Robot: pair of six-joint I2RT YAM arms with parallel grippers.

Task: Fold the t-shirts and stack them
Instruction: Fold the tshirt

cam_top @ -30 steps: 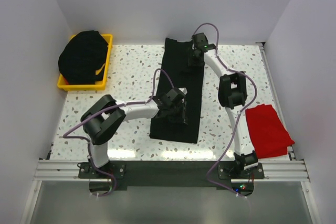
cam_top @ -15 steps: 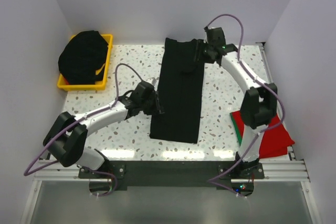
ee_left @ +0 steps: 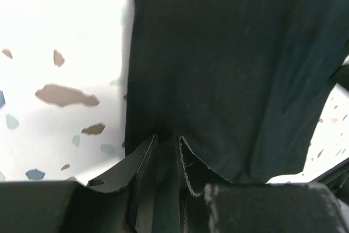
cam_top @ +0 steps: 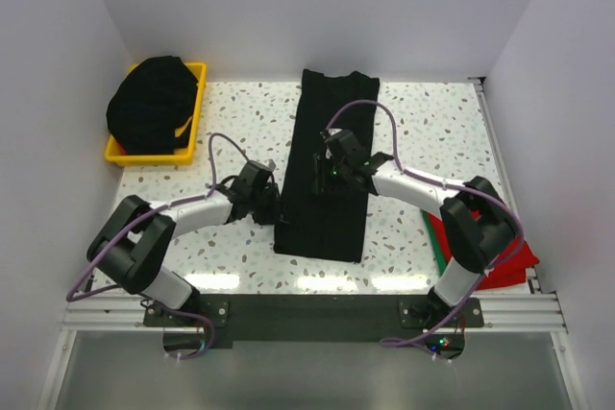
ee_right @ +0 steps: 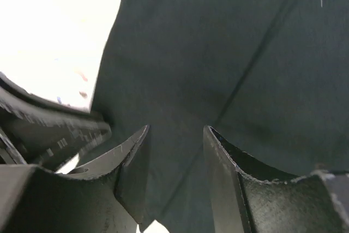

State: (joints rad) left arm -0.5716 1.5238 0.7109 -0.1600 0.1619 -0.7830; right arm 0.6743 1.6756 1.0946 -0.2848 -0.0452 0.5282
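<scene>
Speckled table (cam_top: 240,117), white walls (cam_top: 288,7). Your items, left to right:
- yellow bin (cam_top: 197,112), holding heaped black t-shirts (cam_top: 154,103)
- left gripper (ee_left: 166,137), jaws narrow at the strip's left edge; grip cannot be told
- folded black t-shirt (cam_top: 327,228), a long smooth strip, mid-table
- right gripper (ee_right: 175,129), jaws apart over it
- red t-shirt (cam_top: 522,261), far right edge

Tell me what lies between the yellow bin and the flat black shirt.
Bare speckled table and the left gripper separate yellow bin and black shirt, per the top view.
</scene>
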